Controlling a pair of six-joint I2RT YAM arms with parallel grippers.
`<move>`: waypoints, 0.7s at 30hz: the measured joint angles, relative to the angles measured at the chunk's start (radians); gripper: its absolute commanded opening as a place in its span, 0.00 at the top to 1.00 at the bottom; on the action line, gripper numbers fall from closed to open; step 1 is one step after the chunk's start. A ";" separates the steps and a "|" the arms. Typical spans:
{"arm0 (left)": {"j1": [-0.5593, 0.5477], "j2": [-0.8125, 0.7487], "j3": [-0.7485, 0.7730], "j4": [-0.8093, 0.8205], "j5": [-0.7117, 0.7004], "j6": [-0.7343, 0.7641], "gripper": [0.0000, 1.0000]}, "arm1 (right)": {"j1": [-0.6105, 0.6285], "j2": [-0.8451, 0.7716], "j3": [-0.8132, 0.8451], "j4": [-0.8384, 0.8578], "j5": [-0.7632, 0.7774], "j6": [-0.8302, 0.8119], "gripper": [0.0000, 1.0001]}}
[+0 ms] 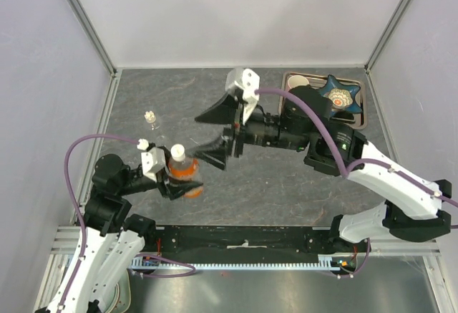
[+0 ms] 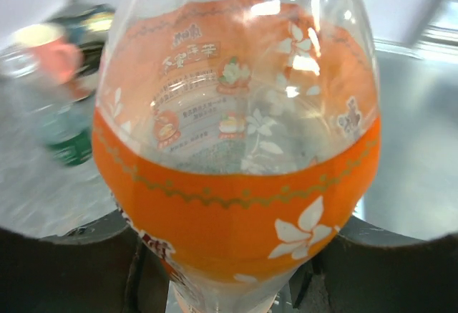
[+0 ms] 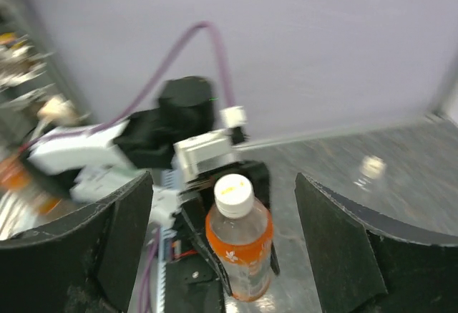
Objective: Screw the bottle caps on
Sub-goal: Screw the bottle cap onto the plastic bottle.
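Orange bottle (image 2: 236, 205), orange label around it, was upright, gripped low by the left claw (image 1: 177, 183). A white cap (image 3: 234, 193) sat on its neck. We noted the right claw (image 1: 209, 135) spread wide just beside it, holding nothing. The tiny clear bottle (image 1: 150, 118) stood apart on the surface (image 1: 286, 184). The tray (image 1: 361, 121) held a pink mug (image 1: 299, 82).

White-capped orange bottle (image 3: 240, 252) in left tool (image 3: 235, 273), beside parted fingers (image 3: 118, 245) of right tool (image 3: 223, 184).

The label (image 2: 193, 62) on the orange bottle (image 2: 236, 205) carries several lines of small print, but they are too blurred to read. No other writing is legible.
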 measured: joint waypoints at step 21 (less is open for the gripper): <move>0.000 0.016 0.000 0.048 0.567 0.000 0.98 | -0.018 0.149 -0.045 0.113 -0.640 -0.002 0.31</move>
